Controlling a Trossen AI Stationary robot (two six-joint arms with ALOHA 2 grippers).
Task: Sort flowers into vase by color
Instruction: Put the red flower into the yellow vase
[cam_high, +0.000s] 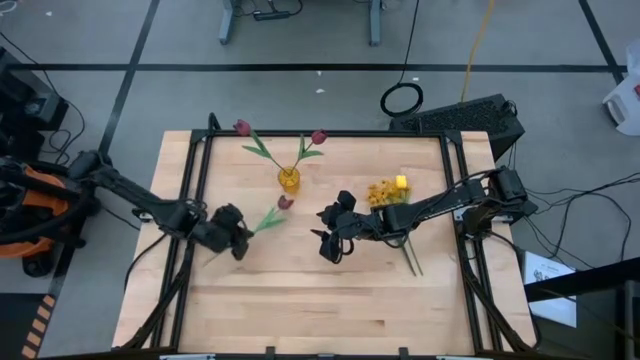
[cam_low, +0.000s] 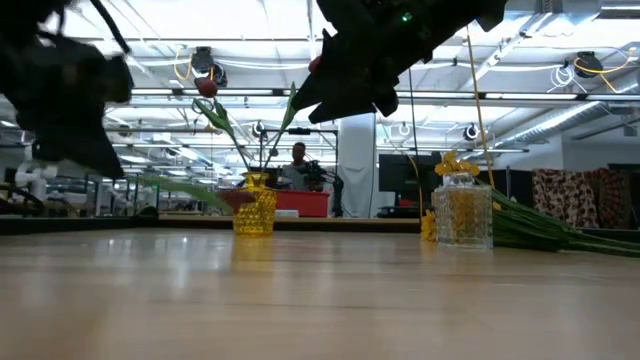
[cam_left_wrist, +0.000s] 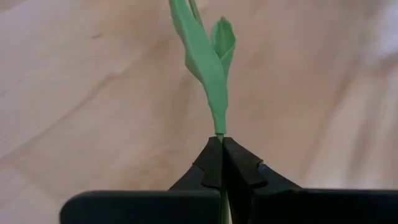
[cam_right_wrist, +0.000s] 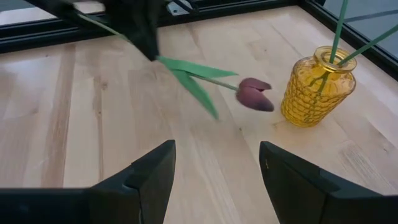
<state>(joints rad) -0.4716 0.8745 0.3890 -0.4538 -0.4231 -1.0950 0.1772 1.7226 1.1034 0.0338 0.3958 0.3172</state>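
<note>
tulip (cam_right_wrist: 254, 94), dark red, held over the tabletop (cam_high: 300, 300) just beside the yellow vase (cam_high: 289, 180). left gripper (cam_left_wrist: 221, 144) fingers are clamped mid-stem, just below the leaves. stem is judged light, thin and springy; the bloom end will droop and swing. right gripper (cam_right_wrist: 217, 168) fingers stand wide, holding nothing, near the bloom.

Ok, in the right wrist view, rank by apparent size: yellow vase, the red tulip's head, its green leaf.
1. Yellow vase, clearly largest.
2. Green leaf, long but thin.
3. Red tulip's head, smallest.
All sit at similar depth, so nearness barely skews it.
</note>
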